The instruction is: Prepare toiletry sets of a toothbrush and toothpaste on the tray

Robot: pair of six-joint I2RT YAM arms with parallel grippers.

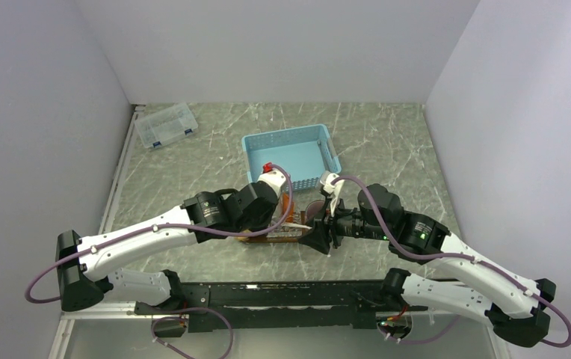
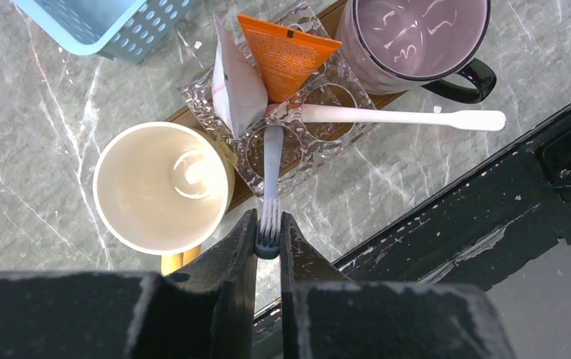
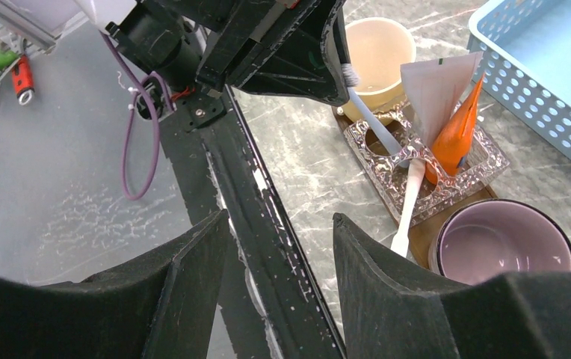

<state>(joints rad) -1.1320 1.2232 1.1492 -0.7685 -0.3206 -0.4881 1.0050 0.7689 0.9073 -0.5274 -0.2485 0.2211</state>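
Table (top view): grey marble-look table (image 1: 387, 142); one light-blue basket (image 1: 286, 132) in the middle of its far half, one clear lidded box (image 1: 166, 126) at the far left corner.
Tray (top view): one brown tray (image 1: 267, 238) close to the near edge, mostly hidden under both arms.
Claws (top view): left gripper (image 1: 286, 215) and right gripper (image 1: 318, 238) meet over the tray; I cannot tell from here how the jaws stand.
Left claw (left wrist view): left gripper (image 2: 268, 224) clamped on the bristle head of the held toothbrush (image 2: 271, 161).
Toothbrushes: two. The held one has its lower end in a round cell of the one clear holder (image 2: 320, 138). The second toothbrush (image 2: 402, 117) leans out of the holder.
Tubes: two, orange tube (image 2: 286, 56) and white tube (image 2: 234, 90), standing in the holder and touching each other.
Mugs: two. Cream mug (image 2: 103, 172) and purple mug (image 2: 477, 78) stand at opposite ends of the tray (image 2: 239, 196), with the holder between them.
Right claw (right wrist view): right gripper (image 3: 279, 232) with fingers apart and nothing between them, above the tray.
Set (right wrist view): the held toothbrush (image 3: 376, 123) slants up to the left gripper (image 3: 331, 71); the second toothbrush (image 3: 409, 202) ends past the tray's edge, just beside the purple mug.
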